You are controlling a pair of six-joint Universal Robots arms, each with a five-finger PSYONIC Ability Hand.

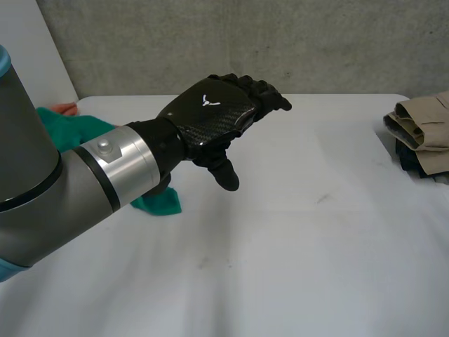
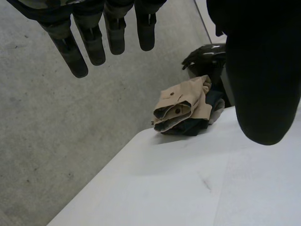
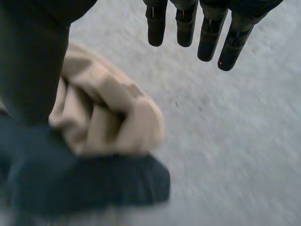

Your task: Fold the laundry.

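Left hand [image 1: 210, 114] and right hand [image 3: 209, 37] hang open, empty; soft crumpled teal cloth [image 1: 77, 132] behind left wrist: pinch a corner.

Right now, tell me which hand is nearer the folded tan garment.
Right. The right hand hovers close beside the tan garment, fingers straight, holding nothing. The left hand is over the middle of the table, well apart from it, nearer the teal cloth.
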